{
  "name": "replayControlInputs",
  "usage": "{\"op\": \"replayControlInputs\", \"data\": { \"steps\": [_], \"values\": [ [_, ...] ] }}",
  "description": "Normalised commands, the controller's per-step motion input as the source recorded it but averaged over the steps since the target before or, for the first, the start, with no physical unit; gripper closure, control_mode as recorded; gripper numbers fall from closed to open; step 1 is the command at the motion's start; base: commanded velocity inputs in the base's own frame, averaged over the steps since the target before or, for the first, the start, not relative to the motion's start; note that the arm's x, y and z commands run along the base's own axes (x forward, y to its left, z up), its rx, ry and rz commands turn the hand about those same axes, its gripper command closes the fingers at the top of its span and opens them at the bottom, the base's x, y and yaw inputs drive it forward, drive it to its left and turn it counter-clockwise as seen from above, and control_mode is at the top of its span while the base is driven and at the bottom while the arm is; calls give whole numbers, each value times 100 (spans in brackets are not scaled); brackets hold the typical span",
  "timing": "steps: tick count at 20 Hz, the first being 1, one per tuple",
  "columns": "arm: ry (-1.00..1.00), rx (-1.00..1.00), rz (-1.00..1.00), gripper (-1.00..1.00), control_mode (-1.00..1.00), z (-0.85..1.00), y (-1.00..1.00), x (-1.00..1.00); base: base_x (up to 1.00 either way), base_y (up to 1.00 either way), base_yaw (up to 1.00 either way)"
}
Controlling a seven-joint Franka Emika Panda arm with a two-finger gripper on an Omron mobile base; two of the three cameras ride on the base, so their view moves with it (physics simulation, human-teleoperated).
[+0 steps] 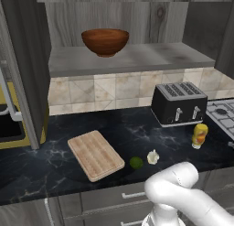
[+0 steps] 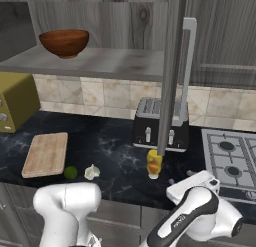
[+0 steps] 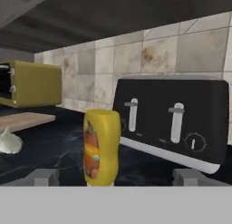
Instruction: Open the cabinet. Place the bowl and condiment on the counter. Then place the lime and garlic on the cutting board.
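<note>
Condiment (image 3: 101,147) stands upright on the counter (image 3: 50,146), just ahead of the gripper (image 3: 113,177) and left of centre between its wide-apart jaws, untouched. Behind it sits the black toaster (image 3: 174,119).

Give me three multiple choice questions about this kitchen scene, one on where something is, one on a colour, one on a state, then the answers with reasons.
1. Where is the bowl?
A. on the cabinet shelf
B. on the cutting board
C. on the stove

2. What colour is the toaster?
A. white
B. black
C. red

3. How is the end effector?
A. shut on the condiment
B. shut on the garlic
C. open, holding nothing

Answers:
1 A: it sits on the shelf above the counter.
2 B: its body is black with silver levers.
3 C: in the hand view the condiment stands on the counter between the spread fingertips.
</note>
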Motion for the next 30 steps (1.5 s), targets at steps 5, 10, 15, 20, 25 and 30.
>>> {"op": "replayControlInputs", "data": {
  "steps": [5,10,15,20,25,30],
  "values": [
    [-5,0,-14,-100,-100,34,0,-83,0,0,0],
    [-9,0,-15,-100,-100,38,4,-85,0,0,0],
    [-11,-1,-14,-100,-100,50,22,-72,0,0,0],
    [-17,-3,-11,-100,-100,54,37,-60,0,0,0],
    [-22,-5,-9,-100,-100,59,55,-52,0,0,0],
    [-22,-7,-4,-100,-100,55,78,-28,0,0,0]
  ]
}}
